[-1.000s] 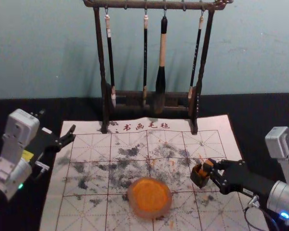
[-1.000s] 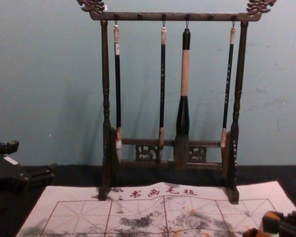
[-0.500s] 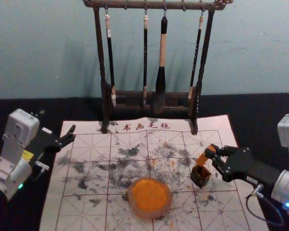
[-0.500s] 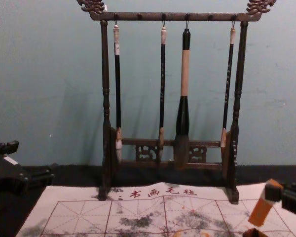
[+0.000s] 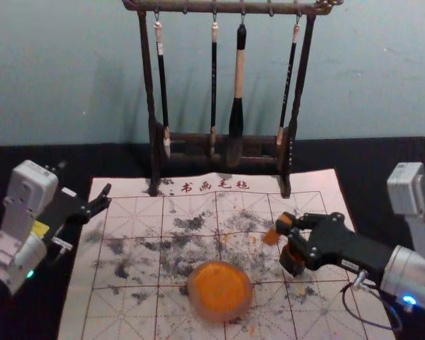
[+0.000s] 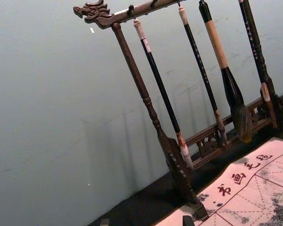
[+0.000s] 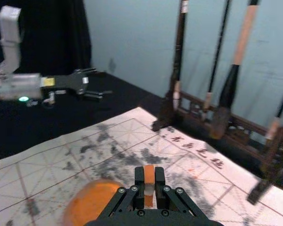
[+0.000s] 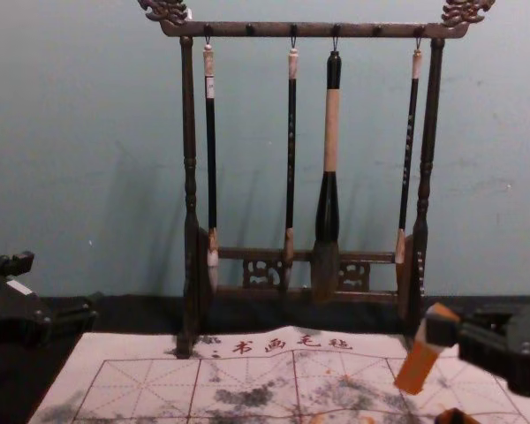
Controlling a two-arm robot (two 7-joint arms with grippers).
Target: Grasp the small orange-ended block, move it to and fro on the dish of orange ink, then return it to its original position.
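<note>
Holding the block (image 5: pixel 271 236), right pincer (image 5: pixel 285 222) has neared the dish (image 5: pixel 223 316).

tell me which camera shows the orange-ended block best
The chest view: it shows the block from the side, tilted, its orange lower end sticking out below the right tool. The head view shows a small orange part beside the tool; the right wrist view shows it clamped.
</note>
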